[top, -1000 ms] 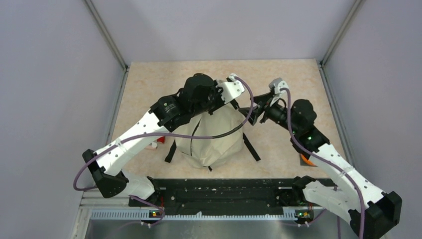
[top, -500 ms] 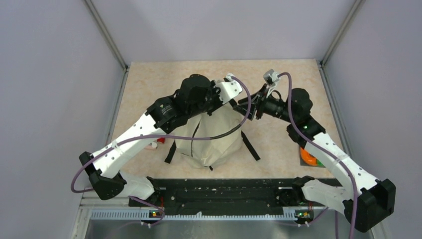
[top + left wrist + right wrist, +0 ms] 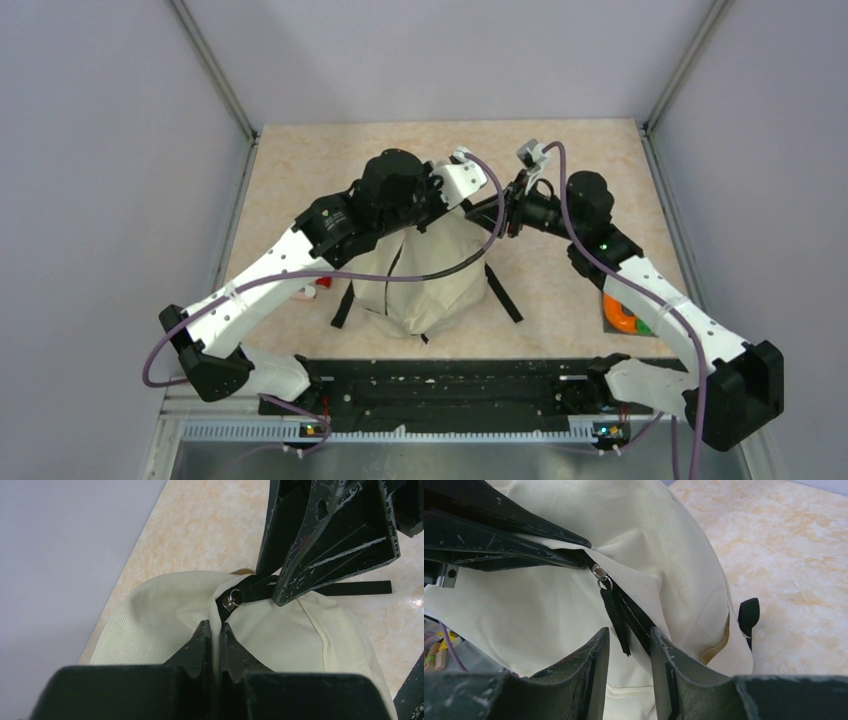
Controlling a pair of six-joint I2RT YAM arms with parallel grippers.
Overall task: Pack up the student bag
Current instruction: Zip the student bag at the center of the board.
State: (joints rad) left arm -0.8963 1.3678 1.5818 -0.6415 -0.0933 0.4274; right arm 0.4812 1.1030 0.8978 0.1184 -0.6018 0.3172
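Only the wrist views show the top of the bag (image 3: 430, 290) under the left arm (image 3: 300, 245). The left tool (image 3: 215, 627) pinches its cloth. The right tool (image 3: 629, 632), nearer now, is partly open around the zip strap (image 3: 616, 612).

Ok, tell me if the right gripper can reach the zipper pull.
Probably yes: the zipper pull hangs between the fingers of the right gripper, nothing blocking; the left gripper pinches the student bag.
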